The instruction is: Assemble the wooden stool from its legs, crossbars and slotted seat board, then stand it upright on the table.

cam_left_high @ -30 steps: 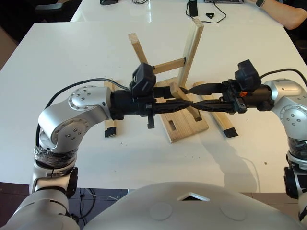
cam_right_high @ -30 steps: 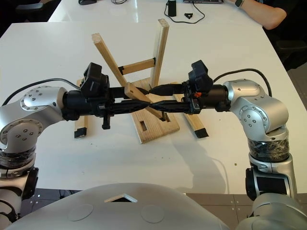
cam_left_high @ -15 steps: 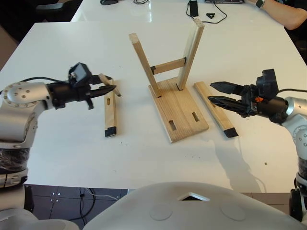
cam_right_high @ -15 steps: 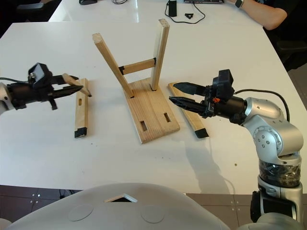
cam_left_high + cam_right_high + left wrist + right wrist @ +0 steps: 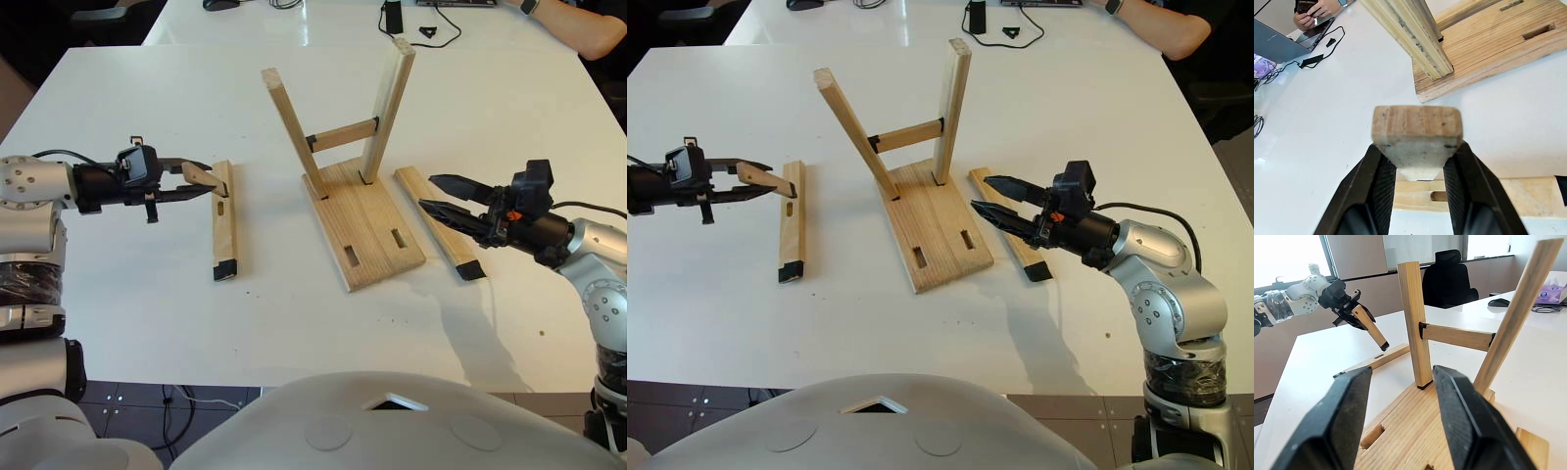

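The slotted seat board [image 5: 377, 245] lies flat mid-table. Two legs [image 5: 388, 108] stand in it, joined by a crossbar [image 5: 344, 134]. A loose leg [image 5: 225, 217] lies to its left and another loose leg [image 5: 438, 223] to its right. My left gripper [image 5: 208, 178] hovers above the left loose leg, shut on a short crossbar piece [image 5: 1417, 132], whose end sits between the fingers [image 5: 1374, 186]. Over the right loose leg my right gripper [image 5: 427, 192] stands open, with nothing between its fingers [image 5: 1349, 416]. The right wrist view looks past them at the standing legs [image 5: 1415, 323].
The white table [image 5: 147, 284] has bare room in front of the board and at both sides. Black cables and small devices [image 5: 394, 16] lie at the far edge. A person's arm [image 5: 578, 24] rests at the far right corner.
A few seconds ago both grippers met over the seat board at the crossbar piece. They have drawn apart: the left carried the piece left over the loose leg, the right backed off right, open.
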Available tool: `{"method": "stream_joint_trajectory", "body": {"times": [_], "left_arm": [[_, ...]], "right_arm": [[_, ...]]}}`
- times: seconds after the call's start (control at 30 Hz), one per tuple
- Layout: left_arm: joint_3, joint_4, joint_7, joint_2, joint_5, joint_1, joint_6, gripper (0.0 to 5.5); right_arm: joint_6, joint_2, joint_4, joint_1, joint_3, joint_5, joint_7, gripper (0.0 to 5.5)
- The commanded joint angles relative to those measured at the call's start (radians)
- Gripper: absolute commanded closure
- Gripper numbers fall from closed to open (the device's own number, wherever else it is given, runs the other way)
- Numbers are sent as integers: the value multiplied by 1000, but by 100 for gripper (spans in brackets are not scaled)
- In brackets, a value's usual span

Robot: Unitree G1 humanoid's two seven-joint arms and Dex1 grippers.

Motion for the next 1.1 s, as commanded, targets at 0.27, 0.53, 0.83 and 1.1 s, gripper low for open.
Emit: {"method": "stream_joint_trajectory", "body": {"times": [0.27,0.53,0.83,1.1], "left_arm": [[20,52,11,-6,11,38,27,422],[12,-72,-45,37,-18,174,162,422],[-56,-186,-92,106,3,282,258,422],[-88,-244,-69,65,-31,255,366,422]], "right_arm": [[-42,-36,34,13,51,-94,11,320],[-74,-48,51,25,66,-142,18,320],[-94,-54,68,18,81,-173,19,320],[-106,-62,77,14,101,-204,23,320]]}}
